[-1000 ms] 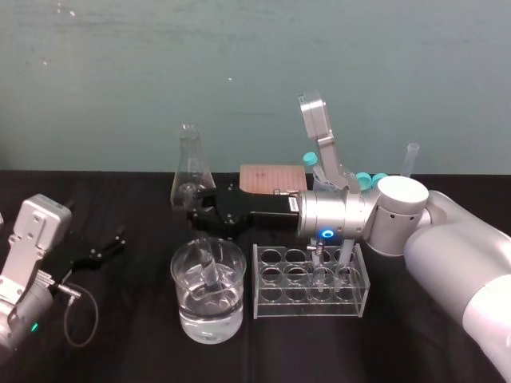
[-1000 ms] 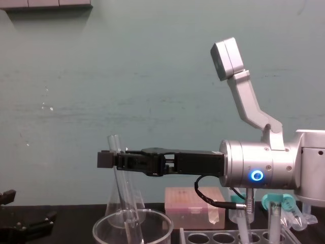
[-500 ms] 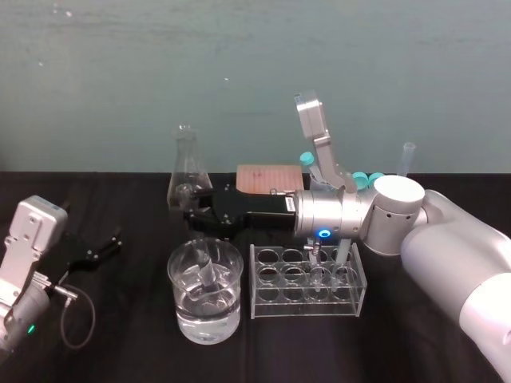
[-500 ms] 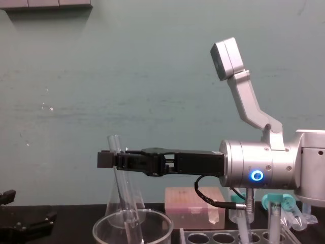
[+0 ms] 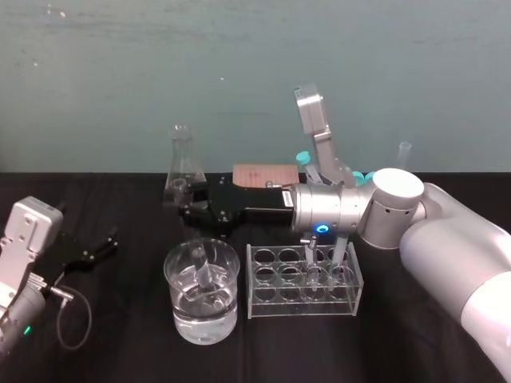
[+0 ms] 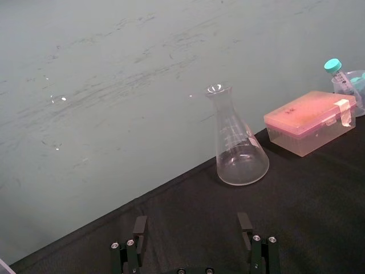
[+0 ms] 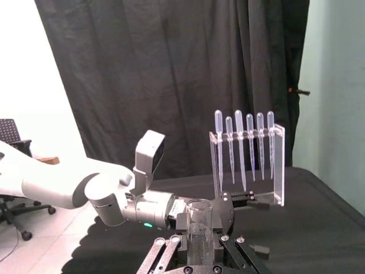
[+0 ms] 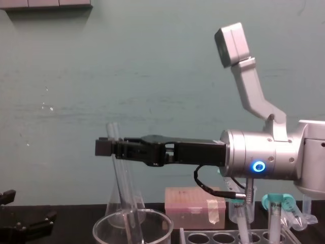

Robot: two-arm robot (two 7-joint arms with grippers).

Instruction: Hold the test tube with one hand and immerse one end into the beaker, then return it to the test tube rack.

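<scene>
On a level, outstretched arm, the right gripper [image 8: 109, 147] clamps its jaws on the tilted test tube [image 8: 121, 183] near its top. The tube's lower end dips into the beaker [image 5: 172, 299]. The left gripper [image 5: 109, 244] rests low, jaws apart.

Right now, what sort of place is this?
Most likely a chemistry lab bench: a beaker of clear liquid, a test tube rack and a conical flask stand on a black table. The right claw holds a test tube dipped in the beaker; the left claw lies open, idle.
</scene>
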